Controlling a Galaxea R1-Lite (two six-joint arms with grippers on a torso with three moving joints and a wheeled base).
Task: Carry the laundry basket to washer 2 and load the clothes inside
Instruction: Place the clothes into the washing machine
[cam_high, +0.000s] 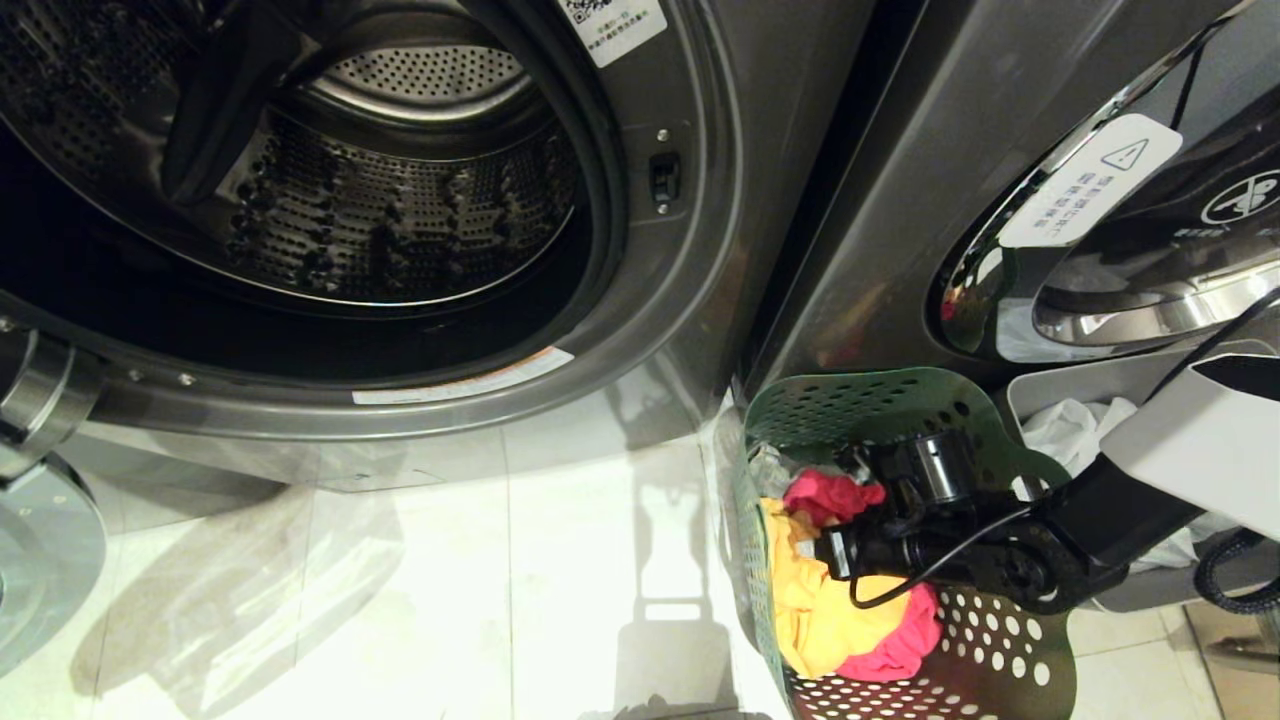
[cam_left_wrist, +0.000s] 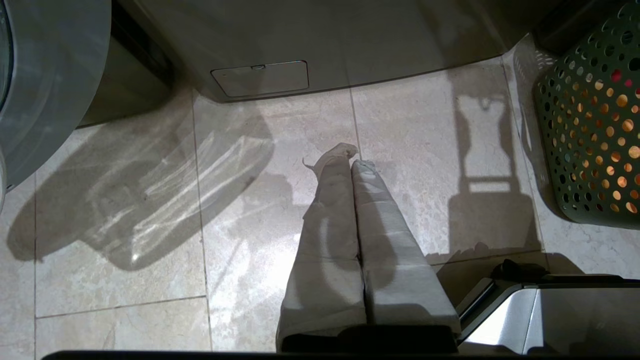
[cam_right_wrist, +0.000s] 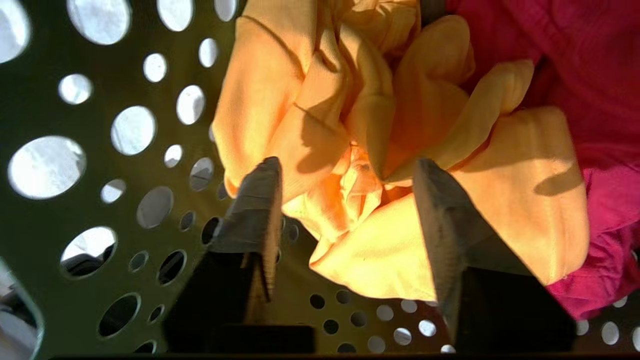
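Observation:
A green perforated laundry basket (cam_high: 860, 395) stands on the floor at the right, below and to the right of the open washer drum (cam_high: 400, 200). It holds a crumpled yellow cloth (cam_high: 810, 610) and a pink cloth (cam_high: 830, 497). My right gripper (cam_right_wrist: 348, 165) reaches down into the basket and is open. Its two fingers stand on either side of a fold of the yellow cloth (cam_right_wrist: 350, 150), with the pink cloth (cam_right_wrist: 590, 75) beside it. My left gripper (cam_left_wrist: 354, 156) hangs shut and empty over the floor tiles, the basket (cam_left_wrist: 590, 135) off to its side.
A second washer with a shut glass door (cam_high: 1150, 270) stands directly behind the basket. A grey bin with white cloth (cam_high: 1070, 430) sits next to the basket. The open washer's door (cam_high: 40, 560) hangs at the far left. Pale floor tiles (cam_high: 500, 600) lie before the washers.

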